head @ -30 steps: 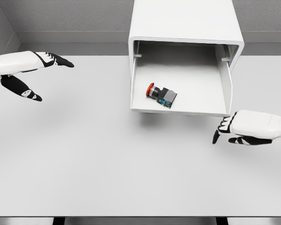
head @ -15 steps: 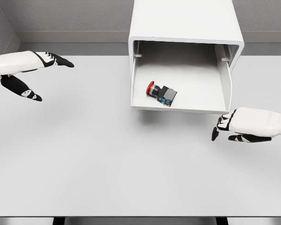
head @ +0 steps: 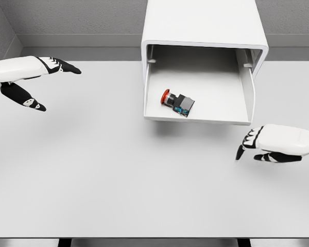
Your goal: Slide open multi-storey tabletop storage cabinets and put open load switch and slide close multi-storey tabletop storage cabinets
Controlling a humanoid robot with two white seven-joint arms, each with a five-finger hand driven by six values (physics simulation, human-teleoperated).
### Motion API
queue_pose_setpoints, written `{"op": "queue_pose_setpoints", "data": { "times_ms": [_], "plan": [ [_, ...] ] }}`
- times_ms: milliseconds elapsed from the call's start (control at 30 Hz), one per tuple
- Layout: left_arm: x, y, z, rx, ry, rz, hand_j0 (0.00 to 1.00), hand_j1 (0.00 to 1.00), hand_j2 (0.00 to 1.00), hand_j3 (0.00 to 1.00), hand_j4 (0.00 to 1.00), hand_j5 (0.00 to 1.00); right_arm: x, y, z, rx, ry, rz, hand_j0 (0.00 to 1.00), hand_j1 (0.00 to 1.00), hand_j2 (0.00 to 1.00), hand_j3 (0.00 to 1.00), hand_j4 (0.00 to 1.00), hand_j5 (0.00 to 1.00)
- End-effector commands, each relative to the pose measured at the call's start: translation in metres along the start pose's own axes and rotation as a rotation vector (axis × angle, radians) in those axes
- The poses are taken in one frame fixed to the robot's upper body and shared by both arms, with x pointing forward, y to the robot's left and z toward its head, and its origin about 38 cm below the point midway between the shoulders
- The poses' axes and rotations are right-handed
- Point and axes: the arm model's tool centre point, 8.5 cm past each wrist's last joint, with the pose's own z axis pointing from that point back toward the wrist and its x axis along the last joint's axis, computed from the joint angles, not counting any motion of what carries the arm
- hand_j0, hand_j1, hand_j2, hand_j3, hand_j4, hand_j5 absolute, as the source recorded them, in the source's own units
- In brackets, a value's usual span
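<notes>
We had a single view, taken from the robot's head, and so nothing was shared with a second camera. It looked forward and steeply down onto the counter (head: 118, 195), whose near edge ran along the bottom of the frame and whose far edge met a grey wall at the top. The cabinet (head: 203, 23) stood at the upper middle, seen from above and in front, so we looked into its pulled-out drawer (head: 195, 117). The camera sat near enough that both arms entered cropped, the left hand (head: 28, 77) at the upper left, the right hand (head: 278, 144) at the right edge.
</notes>
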Motion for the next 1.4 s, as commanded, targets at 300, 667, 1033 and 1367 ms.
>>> {"op": "queue_pose_setpoints", "data": {
  "times_ms": [300,667,1033,1367],
  "plan": [
    [0.000,0.001,0.000,0.005,-0.001,0.005,1.00,1.00,1.00,1.00,1.00,1.00,0.001,-0.025,0.005,-0.069,-0.016,0.007,0.59,0.59,0.59,0.59,0.59,0.59],
    [0.000,0.000,0.001,0.004,0.000,0.007,1.00,1.00,1.00,1.00,1.00,1.00,0.002,-0.006,0.001,-0.030,-0.023,-0.033,0.61,0.61,0.61,0.61,0.61,0.61],
    [0.000,0.000,0.001,0.004,0.002,0.007,1.00,1.00,1.00,1.00,1.00,1.00,0.001,-0.017,0.005,-0.040,-0.016,-0.006,0.61,0.61,0.61,0.61,0.61,0.61],
    [-0.001,-0.002,0.000,0.002,0.000,0.011,1.00,1.00,1.00,1.00,1.00,1.00,0.001,-0.032,0.007,-0.067,-0.019,0.017,0.61,0.61,0.61,0.61,0.61,0.61]
  ]
}}
